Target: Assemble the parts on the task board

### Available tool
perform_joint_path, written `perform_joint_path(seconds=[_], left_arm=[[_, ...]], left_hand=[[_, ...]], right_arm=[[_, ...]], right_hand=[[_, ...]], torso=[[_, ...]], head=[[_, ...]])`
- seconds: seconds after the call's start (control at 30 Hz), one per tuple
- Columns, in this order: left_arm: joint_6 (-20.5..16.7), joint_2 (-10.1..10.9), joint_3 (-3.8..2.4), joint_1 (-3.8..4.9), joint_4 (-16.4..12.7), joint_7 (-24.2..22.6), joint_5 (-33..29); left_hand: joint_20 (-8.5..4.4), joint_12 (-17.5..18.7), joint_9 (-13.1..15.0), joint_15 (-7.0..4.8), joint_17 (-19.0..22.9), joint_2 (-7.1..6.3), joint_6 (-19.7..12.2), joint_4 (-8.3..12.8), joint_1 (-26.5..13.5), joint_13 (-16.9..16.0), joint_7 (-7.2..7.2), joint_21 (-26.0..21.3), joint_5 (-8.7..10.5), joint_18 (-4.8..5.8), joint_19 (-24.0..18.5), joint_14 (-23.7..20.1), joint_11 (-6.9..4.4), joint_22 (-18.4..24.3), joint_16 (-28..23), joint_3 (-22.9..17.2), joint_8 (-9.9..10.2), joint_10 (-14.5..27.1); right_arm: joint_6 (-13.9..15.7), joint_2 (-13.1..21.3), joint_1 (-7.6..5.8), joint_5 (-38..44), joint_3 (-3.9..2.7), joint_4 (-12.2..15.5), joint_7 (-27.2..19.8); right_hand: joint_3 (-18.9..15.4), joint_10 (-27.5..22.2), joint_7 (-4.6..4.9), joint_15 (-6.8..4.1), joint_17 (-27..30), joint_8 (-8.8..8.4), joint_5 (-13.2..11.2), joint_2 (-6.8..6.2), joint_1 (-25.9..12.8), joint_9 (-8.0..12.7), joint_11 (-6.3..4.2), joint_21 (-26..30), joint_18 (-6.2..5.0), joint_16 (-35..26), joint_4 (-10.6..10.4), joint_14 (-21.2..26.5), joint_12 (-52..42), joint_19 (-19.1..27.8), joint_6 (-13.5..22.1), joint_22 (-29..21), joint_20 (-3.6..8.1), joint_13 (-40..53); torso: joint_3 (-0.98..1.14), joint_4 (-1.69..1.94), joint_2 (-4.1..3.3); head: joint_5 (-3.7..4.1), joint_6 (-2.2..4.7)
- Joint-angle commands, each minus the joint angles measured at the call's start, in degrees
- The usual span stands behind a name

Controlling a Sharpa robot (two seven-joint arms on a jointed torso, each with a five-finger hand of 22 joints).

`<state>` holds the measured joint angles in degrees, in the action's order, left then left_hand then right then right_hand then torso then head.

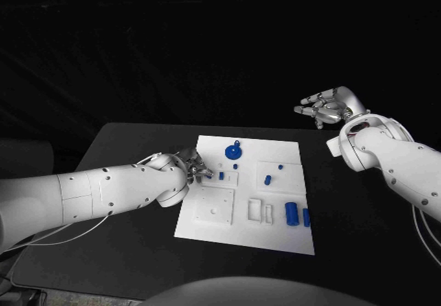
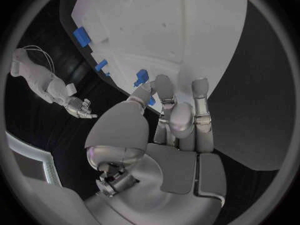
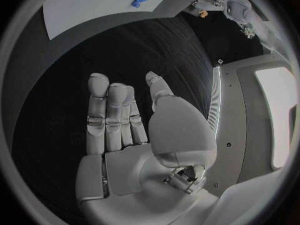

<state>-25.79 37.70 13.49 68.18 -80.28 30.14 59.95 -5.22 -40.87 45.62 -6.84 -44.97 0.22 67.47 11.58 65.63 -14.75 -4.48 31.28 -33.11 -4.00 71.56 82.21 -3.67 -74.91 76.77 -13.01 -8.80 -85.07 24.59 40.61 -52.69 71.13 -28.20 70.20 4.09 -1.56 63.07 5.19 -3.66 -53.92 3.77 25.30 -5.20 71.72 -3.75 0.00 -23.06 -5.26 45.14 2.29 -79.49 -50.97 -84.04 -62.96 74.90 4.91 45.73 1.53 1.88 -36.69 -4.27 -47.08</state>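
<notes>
The left hand [image 1: 190,165] pinches a small blue part [image 1: 208,174] at the task board [image 1: 213,226]'s left edge, mid-frame. The right hand [image 1: 329,107] hovers upper right, fingers spread, empty. A round blue part [image 1: 234,152] sits near the board's top.

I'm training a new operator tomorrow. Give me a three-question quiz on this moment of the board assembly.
1. True or false: the right hand holds a blue part.
2. Which hand is at the task board? A) left B) right C) both
3. Fill in: the left hand works at a small ____ part by the board's edge.

Key: 1 false, it is raised beyond the table's far edge, fingers apart, holding nothing; 2 A; 3 blue.
</notes>
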Motion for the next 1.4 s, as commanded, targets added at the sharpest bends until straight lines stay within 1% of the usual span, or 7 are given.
perform_joint_path(seconds=[0.03,0.1,0.17,0.27,0.7,1.2,1.4], left_arm=[[3.6,-0.5,0.35,-0.51,-0.3,0.6,0.7],[3.8,-0.6,0.34,-0.5,-0.3,0.6,1.0],[4.3,-0.6,0.34,-0.48,-0.4,0.6,1.3],[4.8,-0.6,0.34,-0.46,-0.5,0.7,1.8],[6.9,-0.8,0.34,-0.43,-0.8,1.2,3.4],[6.1,-1.4,0.33,-0.42,-0.2,0.9,3.6],[5.9,-1.7,0.33,-0.41,0.1,0.8,3.3]], left_hand=[[0.22,-0.2,3.3,-0.2,-0.3,-0.44,9.9,1.8,-0.4,0.0,7.05,0.3,-0.87,-0.78,-0.2,0.1,-1.57,-0.7,0.4,-1.8,0.4,-1.7],[0.24,-0.3,3.6,-0.19,-0.4,-0.6,10.0,1.9,-0.4,0.0,7.08,0.3,-1.73,-0.81,-0.2,0.1,-1.59,-0.7,0.4,-1.9,0.4,-1.7],[0.27,-0.3,4.3,-0.2,-0.5,-0.87,10.0,2.1,-0.6,0.1,7.11,0.4,-3.39,-0.88,-0.2,0.1,-1.62,-0.7,0.5,-2.1,0.2,-1.7],[0.38,-0.4,5.5,-0.19,-0.7,-0.99,9.9,2.3,-0.9,0.1,7.12,0.5,-3.88,-1.03,-0.2,0.1,-1.63,-0.8,0.6,-2.6,0.3,-1.7],[0.49,-0.5,6.8,-0.18,-0.9,-0.34,9.9,2.5,-1.7,0.2,7.13,0.8,-4.03,-1.17,-0.3,0.1,-1.65,-0.7,0.8,-3.3,0.8,-1.8],[0.66,-0.3,7.5,-0.21,0.1,-0.13,9.6,2.2,-2.1,0.5,7.09,0.7,-3.52,-1.38,-0.2,0.0,-1.57,-0.6,0.3,-3.0,1.1,-1.7],[0.72,-0.2,7.7,-0.24,0.6,-0.21,9.6,1.1,-2.4,0.7,7.15,0.5,-3.38,-1.42,-0.2,0.0,-1.5,-0.5,0.0,-2.7,1.2,-1.8]], right_arm=[[-0.9,-0.1,0.02,0.0,-0.02,0.0,-0.6],[-0.9,-0.1,0.02,0.0,-0.02,0.0,-0.6],[-1.0,-0.1,0.02,0.0,-0.02,0.0,-0.6],[-1.1,-0.1,0.02,0.0,-0.02,0.0,-0.6],[-1.3,-0.1,0.02,-0.1,-0.02,-0.1,-0.5],[-1.4,-0.2,0.02,-0.1,-0.02,-0.1,-0.6],[-1.4,-0.2,0.02,-0.1,-0.02,-0.1,-0.6]], right_hand=[[-0.2,0.0,-0.03,-0.18,0.1,-0.19,0.2,-0.13,-0.3,0.1,-0.2,0.1,-0.67,0.3,-0.3,0.1,-0.2,-1.1,-0.2,2.4,-0.01,-0.1],[-0.2,0.0,-0.03,-0.18,0.1,-0.19,0.2,-0.13,-0.3,0.1,-0.2,0.1,-0.67,0.3,-0.3,0.1,-0.2,-1.1,-0.2,2.4,-0.01,-0.1],[-0.2,0.0,-0.03,-0.18,0.1,-0.19,0.2,-0.13,-0.3,0.1,-0.2,0.1,-0.67,0.3,-0.3,0.1,-0.2,-1.1,-0.2,2.4,-0.01,-0.1],[-0.2,0.0,-0.03,-0.18,0.1,-0.19,0.2,-0.13,-0.3,0.1,-0.2,0.1,-0.67,0.3,-0.3,0.1,-0.2,-1.1,-0.2,2.4,-0.01,-0.1],[-0.2,-0.1,0.0,-0.17,0.1,-0.21,0.2,-0.07,-0.3,0.1,-0.18,0.3,-0.67,0.2,-0.3,0.1,-0.2,-1.1,0.0,2.4,-0.02,-0.1],[-0.2,-0.1,0.0,-0.17,0.1,-0.19,0.3,0.01,-0.4,0.1,-0.17,0.3,-0.67,0.3,-0.4,0.1,-0.2,-1.1,-0.1,2.4,-0.02,-0.1],[-0.2,-0.1,0.0,-0.16,0.1,-0.2,0.3,-0.01,-0.4,0.1,-0.18,0.3,-0.67,0.2,-0.4,0.1,-0.2,-1.1,-0.1,2.4,-0.02,-0.1]], torso=[[-0.02,0.03,0.01],[-0.02,0.03,0.01],[-0.01,0.01,0.02],[-0.01,0.01,0.03],[-0.04,0.04,0.01],[-0.02,0.01,0.0],[0.0,0.02,0.03]], head=[[-0.06,0.0],[-0.06,0.0],[-0.1,-0.09],[-0.1,-0.1],[-0.15,-0.19],[-0.1,-0.06],[-0.04,-0.03]])
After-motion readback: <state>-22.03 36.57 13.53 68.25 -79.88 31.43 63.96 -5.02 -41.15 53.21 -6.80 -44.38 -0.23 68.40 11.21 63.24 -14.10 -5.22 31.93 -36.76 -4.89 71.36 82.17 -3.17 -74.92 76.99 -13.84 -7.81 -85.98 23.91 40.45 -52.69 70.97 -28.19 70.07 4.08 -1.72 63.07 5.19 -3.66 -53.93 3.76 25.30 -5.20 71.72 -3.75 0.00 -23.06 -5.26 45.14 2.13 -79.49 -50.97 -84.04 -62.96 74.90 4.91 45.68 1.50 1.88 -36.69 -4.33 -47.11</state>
